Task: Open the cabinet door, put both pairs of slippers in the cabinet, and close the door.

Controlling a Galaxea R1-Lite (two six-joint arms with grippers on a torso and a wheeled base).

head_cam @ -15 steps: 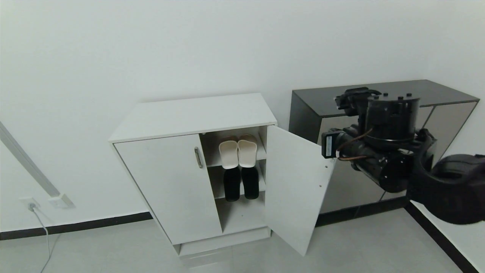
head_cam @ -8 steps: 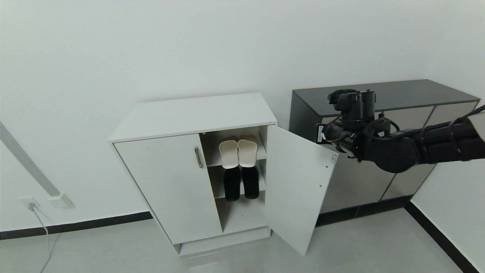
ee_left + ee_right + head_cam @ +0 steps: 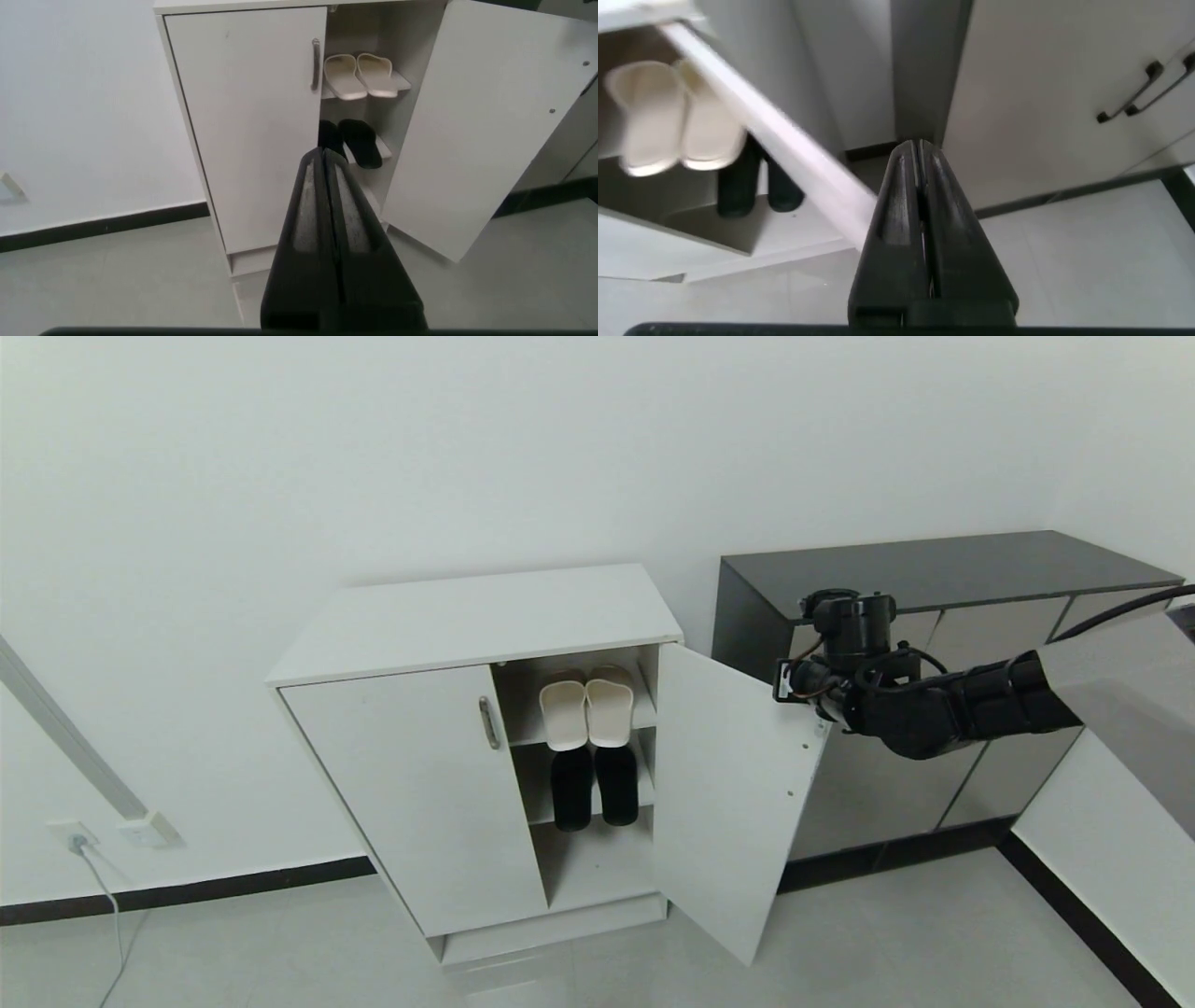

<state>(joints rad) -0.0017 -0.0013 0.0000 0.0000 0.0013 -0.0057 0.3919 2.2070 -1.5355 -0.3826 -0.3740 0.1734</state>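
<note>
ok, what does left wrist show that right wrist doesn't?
Left wrist adds: the closed left door with its handle, the full inner face of the open door, and the left claw, shut.
Right wrist adds: the dark handles on the neighbouring cabinet, and the right claw, shut, by the open door's edge.
Both: white slippers stored above black slippers, the open door, and the floor.
</note>
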